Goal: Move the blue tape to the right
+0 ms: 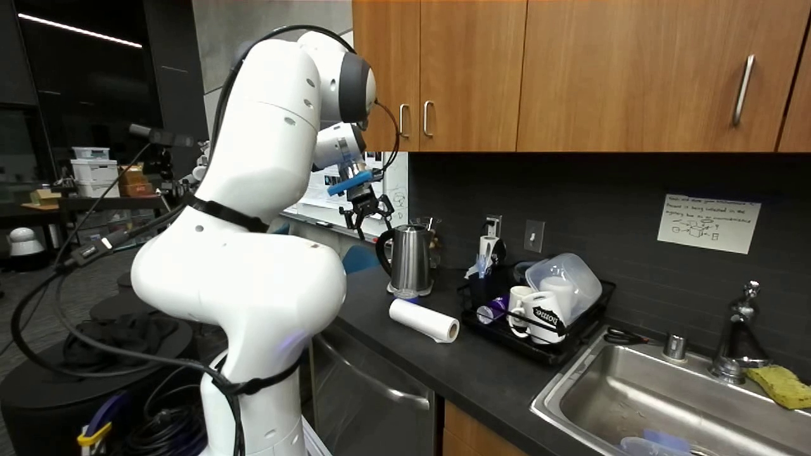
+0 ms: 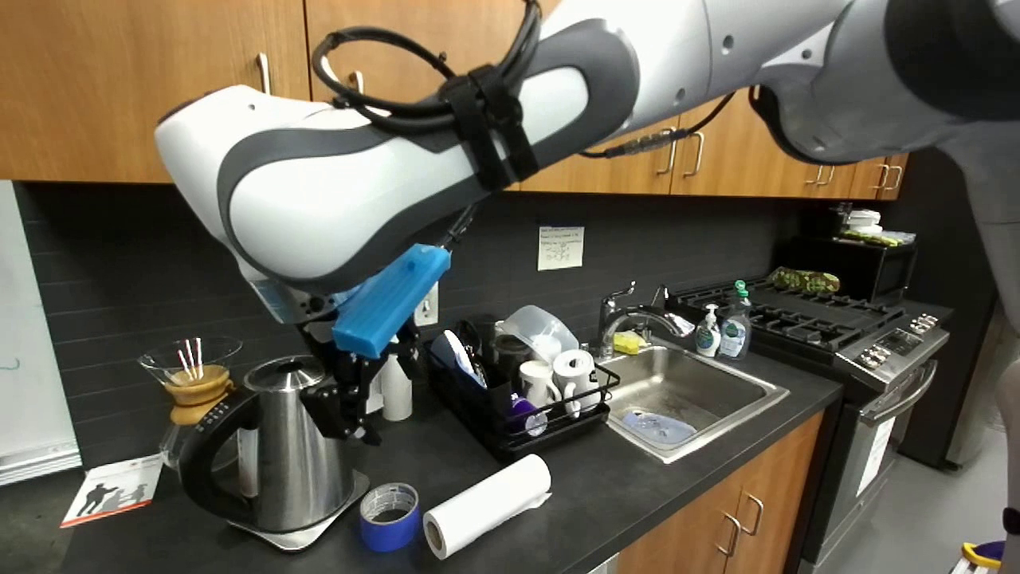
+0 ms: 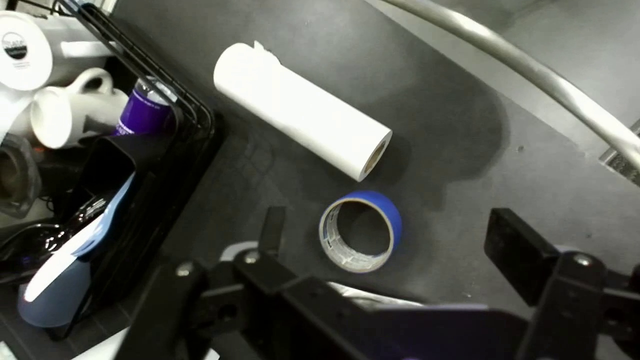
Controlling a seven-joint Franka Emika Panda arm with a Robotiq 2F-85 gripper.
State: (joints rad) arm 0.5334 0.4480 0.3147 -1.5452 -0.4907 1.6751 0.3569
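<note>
The blue tape lies flat on the dark counter, between the kettle and the end of the white roll. In the wrist view the blue tape shows its hollow core from above. In an exterior view only a sliver of the blue tape shows behind the white roll. My gripper is open and empty, in the air above the kettle's height. In the wrist view the gripper's fingers are wide apart, with the tape below and between them, nearer the left finger. Nothing is touched.
The white paper-towel roll lies beside the tape. The steel kettle stands on the tape's other side, close to the gripper. A black dish rack with mugs stands behind the roll. The sink is beyond the rack.
</note>
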